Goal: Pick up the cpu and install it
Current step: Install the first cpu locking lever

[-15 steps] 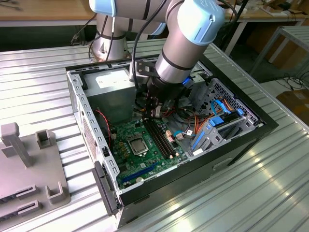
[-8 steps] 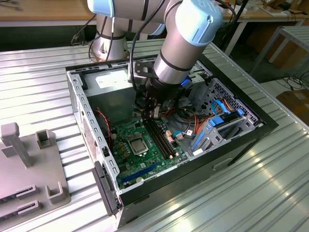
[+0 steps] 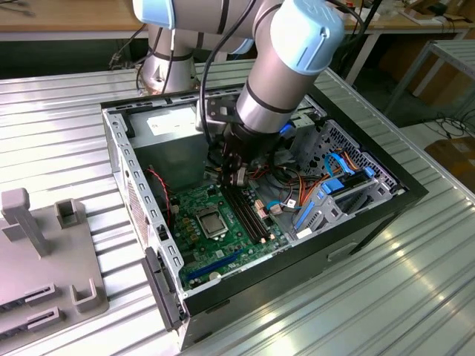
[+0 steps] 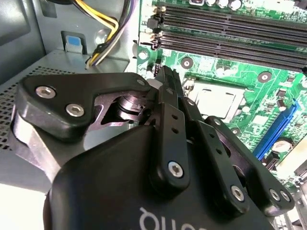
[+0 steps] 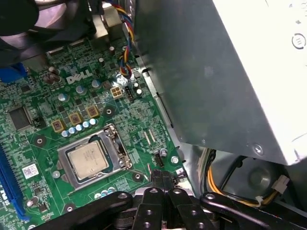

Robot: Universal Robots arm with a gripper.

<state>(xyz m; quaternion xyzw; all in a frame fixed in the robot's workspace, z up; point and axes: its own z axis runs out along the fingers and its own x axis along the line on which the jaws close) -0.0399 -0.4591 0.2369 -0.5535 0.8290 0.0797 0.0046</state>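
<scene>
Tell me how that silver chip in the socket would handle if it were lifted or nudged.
The cpu looks like a thin, flat, rigid square, so it would probably stay stiff and feel light. Its smooth metal top may be slippery. It sits flush inside the socket frame, so a sideways nudge likely would not move it.

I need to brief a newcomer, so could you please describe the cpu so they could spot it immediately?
Look inside the open black computer case at the green motherboard. Near its middle, the small square silver-grey cpu lies flat within a metal-framed socket; unlike the long black memory slots beside it, it is plain and shiny.
</scene>
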